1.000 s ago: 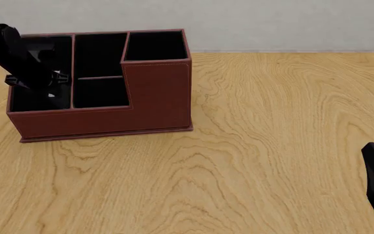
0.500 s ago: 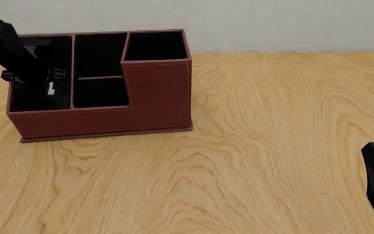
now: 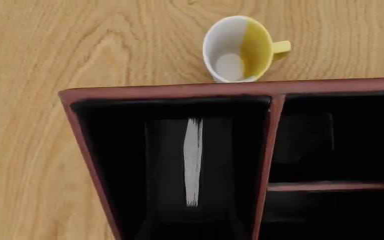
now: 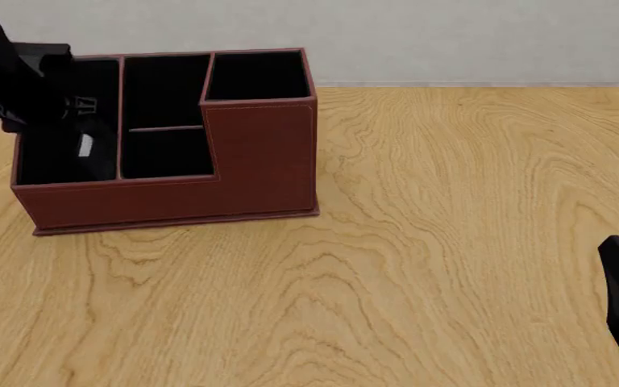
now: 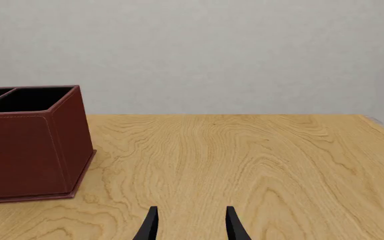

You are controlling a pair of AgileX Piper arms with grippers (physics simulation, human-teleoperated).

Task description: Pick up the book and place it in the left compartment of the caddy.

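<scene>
Inside the left compartment (image 3: 172,165) of the caddy (image 4: 261,153), the book (image 3: 192,162) stands on edge directly beneath the left gripper (image 4: 68,109), whose jaws stand spread and empty, while the right gripper (image 5: 190,224), also parted, sits well apart.

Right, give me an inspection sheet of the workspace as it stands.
Surface: wooden table, light grain, no marks seen.
Job's things: book stands on edge inside the left compartment of the caddy, its pale page edge facing up; nothing grips it.
Clutter: white and yellow mug on the table just outside the caddy's wall, seen only from the left wrist view.
Grippers: left gripper is above the left compartment, jaw state unclear; right gripper is open over bare table, holding nothing.
Cables: nothing seen.
Surroundings: plain grey wall behind the table.
</scene>
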